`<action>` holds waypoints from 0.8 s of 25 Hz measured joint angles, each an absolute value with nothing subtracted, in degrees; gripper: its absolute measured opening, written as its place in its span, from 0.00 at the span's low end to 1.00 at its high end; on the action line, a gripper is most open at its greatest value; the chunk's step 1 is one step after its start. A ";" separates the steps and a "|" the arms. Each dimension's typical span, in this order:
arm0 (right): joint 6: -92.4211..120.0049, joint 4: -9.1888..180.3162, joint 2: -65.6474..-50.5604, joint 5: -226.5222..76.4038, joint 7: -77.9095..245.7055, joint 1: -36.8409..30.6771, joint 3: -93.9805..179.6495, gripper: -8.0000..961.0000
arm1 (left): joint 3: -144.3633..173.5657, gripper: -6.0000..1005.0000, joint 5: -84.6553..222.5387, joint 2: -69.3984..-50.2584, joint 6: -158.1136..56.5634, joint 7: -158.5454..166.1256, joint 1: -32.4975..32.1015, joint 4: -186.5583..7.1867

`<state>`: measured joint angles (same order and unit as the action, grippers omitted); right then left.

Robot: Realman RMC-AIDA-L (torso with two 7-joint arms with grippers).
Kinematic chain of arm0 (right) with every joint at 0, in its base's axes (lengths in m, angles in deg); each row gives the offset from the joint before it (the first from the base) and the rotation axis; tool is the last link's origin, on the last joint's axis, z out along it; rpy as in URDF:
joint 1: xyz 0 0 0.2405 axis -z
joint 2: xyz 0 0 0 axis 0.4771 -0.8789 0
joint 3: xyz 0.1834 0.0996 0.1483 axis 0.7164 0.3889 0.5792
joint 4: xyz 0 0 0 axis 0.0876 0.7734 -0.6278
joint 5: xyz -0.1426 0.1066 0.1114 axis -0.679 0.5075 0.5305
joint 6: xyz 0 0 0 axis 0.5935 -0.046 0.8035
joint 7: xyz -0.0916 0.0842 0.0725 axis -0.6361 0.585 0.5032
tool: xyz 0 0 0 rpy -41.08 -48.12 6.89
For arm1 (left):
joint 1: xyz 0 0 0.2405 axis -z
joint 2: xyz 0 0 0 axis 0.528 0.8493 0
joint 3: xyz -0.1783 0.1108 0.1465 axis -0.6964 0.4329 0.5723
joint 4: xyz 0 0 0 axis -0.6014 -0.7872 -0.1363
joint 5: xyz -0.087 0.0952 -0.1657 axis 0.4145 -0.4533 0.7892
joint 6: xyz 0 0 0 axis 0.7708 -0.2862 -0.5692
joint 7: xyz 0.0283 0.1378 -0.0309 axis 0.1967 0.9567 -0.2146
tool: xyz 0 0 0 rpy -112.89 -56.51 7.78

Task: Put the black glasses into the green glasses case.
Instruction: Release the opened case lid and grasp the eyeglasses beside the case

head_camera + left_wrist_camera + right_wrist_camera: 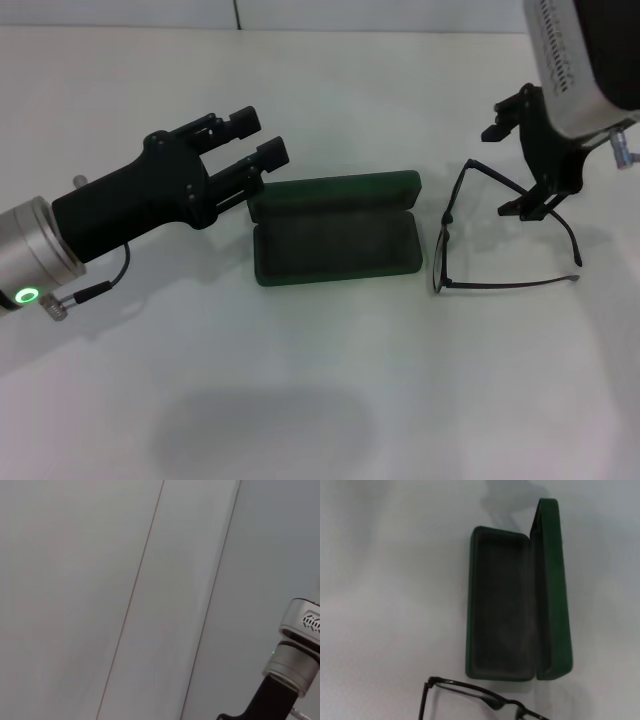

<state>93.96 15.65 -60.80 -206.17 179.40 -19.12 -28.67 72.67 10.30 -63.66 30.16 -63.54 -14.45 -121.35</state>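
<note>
The green glasses case lies open in the middle of the white table, lid raised at the far side, dark lining empty. It also shows in the right wrist view. The black glasses lie just right of the case with both temple arms spread; part of the frame shows in the right wrist view. My right gripper is open and hangs over the far temple arm, fingers on either side of it. My left gripper is open and empty, just beyond the case's left end.
The white table stretches wide in front of the case and glasses. A pale wall edge runs along the back. The left wrist view shows only pale surfaces and the right arm far off.
</note>
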 joint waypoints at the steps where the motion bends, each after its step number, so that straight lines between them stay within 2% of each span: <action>1: 93.00 16.07 -60.82 -206.22 179.05 -19.18 -29.56 0.89 | 72.67 0.58 10.31 -63.68 30.16 -63.55 -14.45 -121.34; 20: 82.95 22.20 -61.41 -207.26 178.18 -21.30 -42.68 0.86 | 72.67 0.58 10.26 -64.25 29.93 -63.72 -13.86 -121.13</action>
